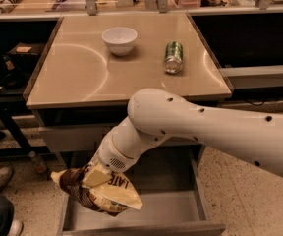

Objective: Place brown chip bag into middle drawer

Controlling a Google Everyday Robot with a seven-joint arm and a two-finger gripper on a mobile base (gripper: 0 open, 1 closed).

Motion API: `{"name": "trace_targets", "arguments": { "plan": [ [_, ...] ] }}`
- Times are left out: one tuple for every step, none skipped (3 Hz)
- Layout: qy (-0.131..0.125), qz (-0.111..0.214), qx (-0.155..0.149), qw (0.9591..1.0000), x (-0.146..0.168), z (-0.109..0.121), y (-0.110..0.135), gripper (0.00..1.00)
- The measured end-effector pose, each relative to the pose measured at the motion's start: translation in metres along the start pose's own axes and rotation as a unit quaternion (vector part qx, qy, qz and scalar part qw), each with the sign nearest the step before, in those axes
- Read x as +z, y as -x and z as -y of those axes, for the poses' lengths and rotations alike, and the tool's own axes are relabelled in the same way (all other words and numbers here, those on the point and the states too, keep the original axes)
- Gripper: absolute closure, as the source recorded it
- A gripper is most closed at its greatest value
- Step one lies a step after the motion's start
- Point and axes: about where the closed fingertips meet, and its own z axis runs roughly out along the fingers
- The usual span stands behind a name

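The claw (96, 177) is low in front of the cabinet, at the end of the white arm (205, 127), and it is pinching the top of the chip bag (107, 198). The bag hangs from it over the left part of the open drawer (171, 210), partly over its left side. I think the bag is already being lowered towards the drawer. The drawer is pulled out and its floor is bare, ready to receive it. The bowl (119, 40) and the can (173, 57) lie apart on the tabletop (82, 77), well away from this work. The bag should probably go a little more to the right before release.
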Motion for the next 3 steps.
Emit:
{"name": "trace_targets", "arguments": {
  "plan": [
    [0.018, 0.015, 0.022, 0.9995, 0.058, 0.027, -0.03, 1.0],
    [0.018, 0.015, 0.023, 0.9995, 0.059, 0.026, -0.03, 1.0],
    [0.002, 0.024, 0.039, 0.9989, 0.074, 0.031, -0.045, 1.0]
  ]
}}
